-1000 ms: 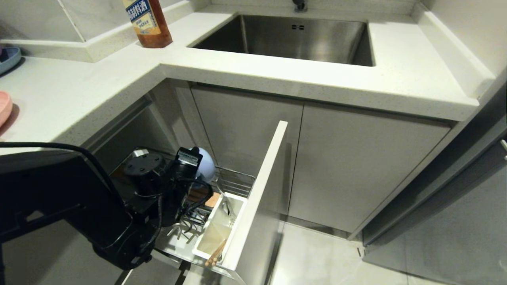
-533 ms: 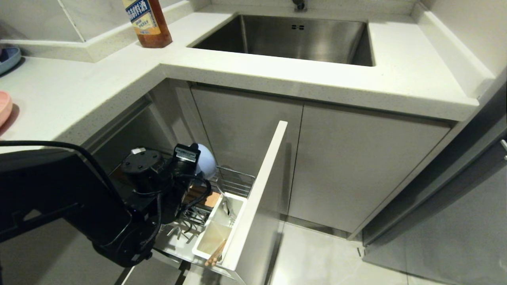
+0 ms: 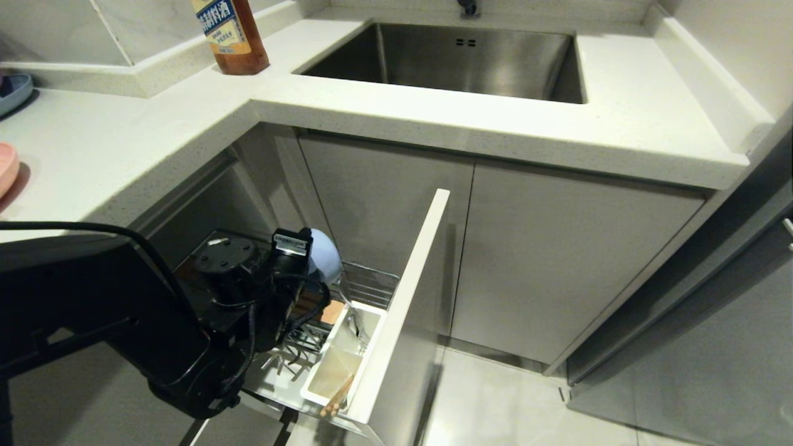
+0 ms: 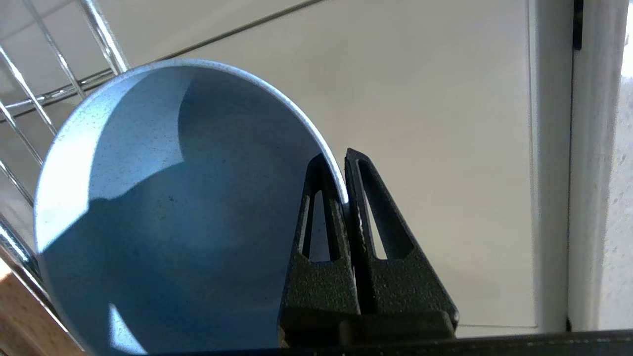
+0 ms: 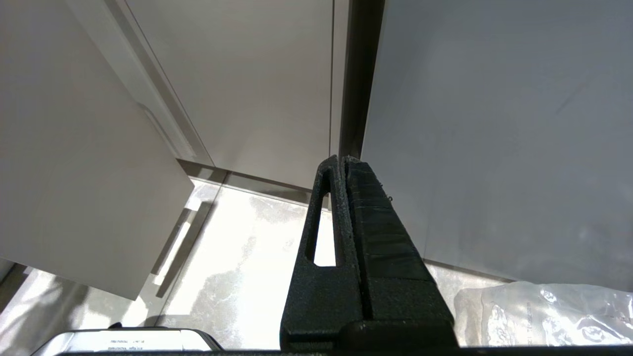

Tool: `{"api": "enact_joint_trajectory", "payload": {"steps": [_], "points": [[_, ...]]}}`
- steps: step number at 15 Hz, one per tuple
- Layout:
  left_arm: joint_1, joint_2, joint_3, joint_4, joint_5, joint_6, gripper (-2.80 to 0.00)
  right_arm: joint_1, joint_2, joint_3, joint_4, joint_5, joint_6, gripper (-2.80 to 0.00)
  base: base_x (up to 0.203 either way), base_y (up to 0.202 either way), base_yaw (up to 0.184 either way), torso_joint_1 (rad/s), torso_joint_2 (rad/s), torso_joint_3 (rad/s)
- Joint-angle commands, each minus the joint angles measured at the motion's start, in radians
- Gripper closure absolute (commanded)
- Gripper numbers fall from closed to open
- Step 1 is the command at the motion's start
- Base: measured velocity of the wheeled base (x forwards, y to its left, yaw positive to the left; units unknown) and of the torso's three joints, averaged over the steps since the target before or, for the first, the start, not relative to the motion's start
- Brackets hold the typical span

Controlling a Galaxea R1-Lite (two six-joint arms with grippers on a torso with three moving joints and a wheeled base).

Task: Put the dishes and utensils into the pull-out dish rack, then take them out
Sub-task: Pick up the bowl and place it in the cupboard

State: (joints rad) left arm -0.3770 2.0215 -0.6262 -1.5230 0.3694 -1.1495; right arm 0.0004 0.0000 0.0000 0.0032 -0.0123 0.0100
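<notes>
Lettering in Chinese, white on blue and yellow, seen on the label of a brown plastic bottle (image 3: 232, 37) at the back of the pale speckled stone countertop (image 3: 124, 148); too small to read surely. Pinched the thin rim of the speckled light-blue round plastic bowl (image 4: 163, 212) between the black, grainy, wedge-shaped fingers (image 4: 321, 282) of the left gripper (image 4: 339, 163), over the chrome wire pull-out dish rack (image 3: 372, 282), near its white rectangular utensil cup (image 3: 325, 353) with light wooden chopsticks (image 3: 337, 396) inside. Kept the right gripper (image 5: 343, 160) before grey cabinet doors (image 5: 247, 74), fingers pressed together. Barely shifted from a second earlier.
</notes>
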Motion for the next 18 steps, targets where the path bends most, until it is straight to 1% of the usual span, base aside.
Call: {"api": "enact_joint_trajectory", "payload": {"steps": [1,2,6,11,16,17,18], "points": [[0.010,0.006,0.003,-0.007,0.002,-0.023,0.00,0.000,0.000,0.002,0.000,0.000,0.000,0.00,0.000,0.000,0.000,0.000,0.00,0.000],[0.013,0.006,0.006,-0.007,0.002,-0.040,0.00,0.001,0.000,0.002,0.000,0.000,-0.001,0.00,0.000,0.000,0.000,0.000,0.00,0.000],[0.023,0.015,0.017,-0.007,0.002,-0.073,0.00,0.000,0.000,0.002,0.000,0.000,0.000,0.00,0.000,0.000,0.000,0.000,0.00,0.000],[0.023,0.004,0.013,-0.007,-0.001,-0.077,0.00,0.000,0.000,0.002,0.000,0.000,0.000,0.00,0.000,0.000,0.000,0.000,0.00,0.000],[0.017,-0.061,0.002,-0.007,-0.017,-0.053,0.00,0.001,0.000,0.002,0.000,0.000,0.000,0.00,0.000,0.000,0.000,0.000,0.00,0.000],[0.016,-0.072,0.002,-0.007,-0.021,-0.031,0.00,0.000,0.000,0.002,0.000,0.000,0.001,0.00,0.000,0.000,0.000,0.000,0.00,0.000],[0.013,-0.072,0.002,-0.007,-0.025,0.009,0.00,0.001,0.000,0.002,0.000,0.000,0.000,0.00,0.000,0.000,0.000,0.000,0.00,0.000]]}}
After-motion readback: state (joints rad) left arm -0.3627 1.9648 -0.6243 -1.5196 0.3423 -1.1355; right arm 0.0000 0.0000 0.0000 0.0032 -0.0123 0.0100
